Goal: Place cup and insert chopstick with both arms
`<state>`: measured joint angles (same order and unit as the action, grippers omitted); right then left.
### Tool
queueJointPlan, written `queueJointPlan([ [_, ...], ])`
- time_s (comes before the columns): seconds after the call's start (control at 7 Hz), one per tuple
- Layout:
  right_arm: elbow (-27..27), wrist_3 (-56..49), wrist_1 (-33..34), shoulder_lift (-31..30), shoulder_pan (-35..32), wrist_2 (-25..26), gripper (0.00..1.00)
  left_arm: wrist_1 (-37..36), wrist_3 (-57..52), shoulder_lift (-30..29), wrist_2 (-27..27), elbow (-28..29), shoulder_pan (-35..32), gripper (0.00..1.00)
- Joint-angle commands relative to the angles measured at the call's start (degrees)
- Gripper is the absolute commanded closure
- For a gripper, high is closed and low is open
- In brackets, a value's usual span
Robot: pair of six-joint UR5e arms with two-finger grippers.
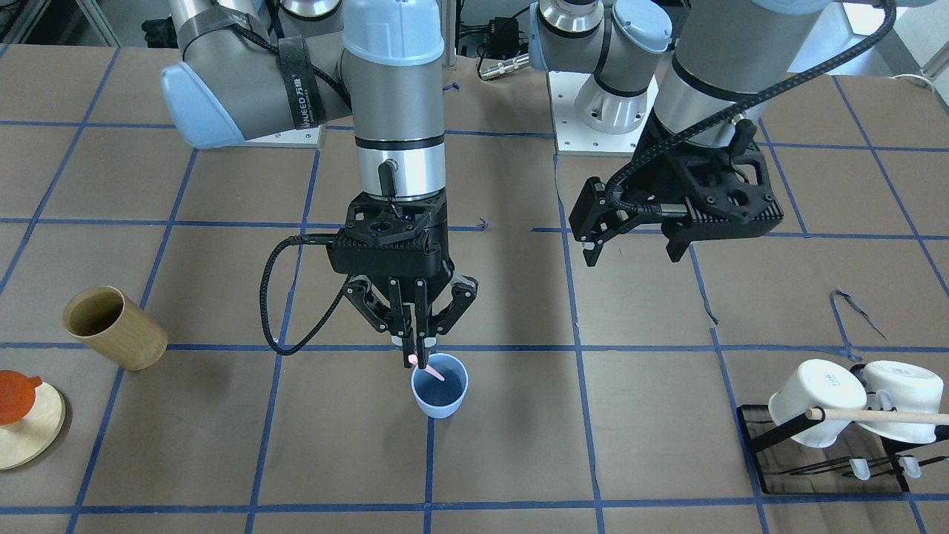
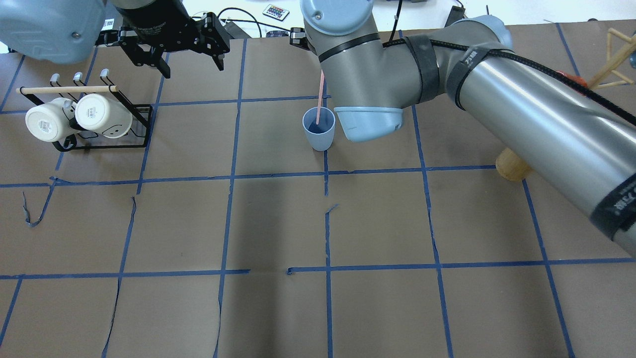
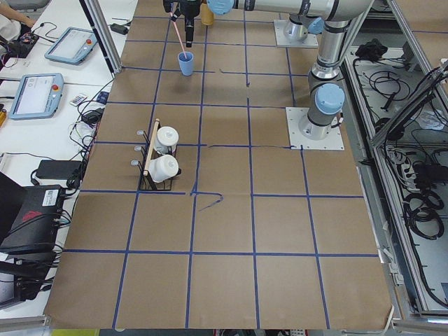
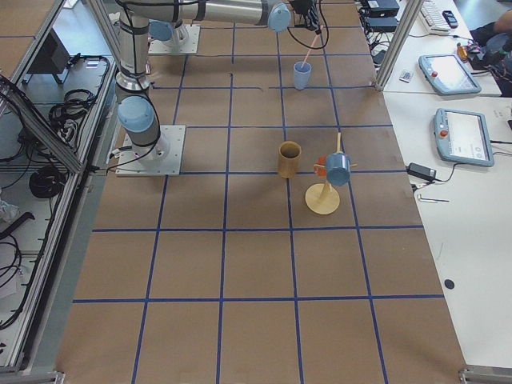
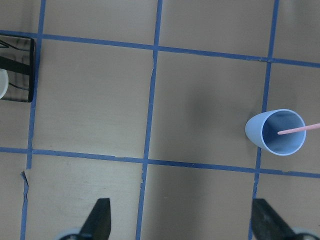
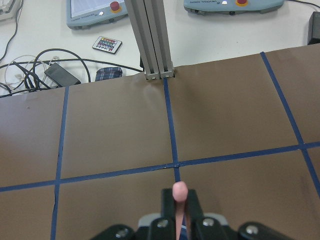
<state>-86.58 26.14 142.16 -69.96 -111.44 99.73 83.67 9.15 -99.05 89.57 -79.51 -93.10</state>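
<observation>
Fingers (image 1: 422,319) of the right gripper (image 1: 417,354) pinch the pink chopstick (image 2: 320,97) so its tip sits inside the blue cup (image 1: 440,399) on the tabletop (image 1: 519,445), while the left gripper (image 1: 632,257) hangs clear, fingers apart

On my blue-taped brown table (image 1: 519,445): pale blue plastic cup (image 1: 440,387) under the right gripper (image 1: 417,357), tan wooden tumbler (image 1: 115,328) and round wooden stand (image 1: 30,434) to its right, black wire mug rack (image 1: 750,439) well to its left.

Black rack (image 1: 787,428) w/ 2 white mugs (image 1: 815,400); tan cup (image 1: 115,328) nr round wooden stand (image 1: 30,434) w/ orange piece (image 1: 15,397)
</observation>
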Motion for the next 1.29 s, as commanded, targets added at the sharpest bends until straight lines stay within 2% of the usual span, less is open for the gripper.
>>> queueJointPlan([
  [0.0, -0.2, -0.7, 0.2, -0.4, 0.1, 0.0, 0.00, 0.9, -1.4, 0.8, 0.3, -0.6, 0.7, 0.00],
  [0.29, 0.3, -3.6, -2.7, -2.3, 0.7, -0.1, 0.00, 5.2, -2.9, 4.4, 0.6, -4.4, 1.4, 0.00],
  [0.57, 1.7, -3.9, -19.3, -6.7, 3.6, -0.8, 0.00, 4.8, -3.0, 5.8, 0.3, -5.6, 2.3, 0.00],
  [0.86, 1.7, -4.0, -34.9, -9.8, 9.4, -6.3, 0.00, 4.8, -3.1, 5.8, -0.3, -5.4, 3.2, 0.00],
  [1.0, 1.4, -7.0, -39.9, -10.8, 12.8, -9.2, 0.00, 4.8, -3.1, 5.8, -0.3, -5.5, 3.2, 0.00],
  [1.14, 1.2, -12.9, -44.6, -12.6, 15.8, -9.0, 0.00, 4.8, -3.1, 5.7, -0.3, -5.5, 3.2, 0.00],
])
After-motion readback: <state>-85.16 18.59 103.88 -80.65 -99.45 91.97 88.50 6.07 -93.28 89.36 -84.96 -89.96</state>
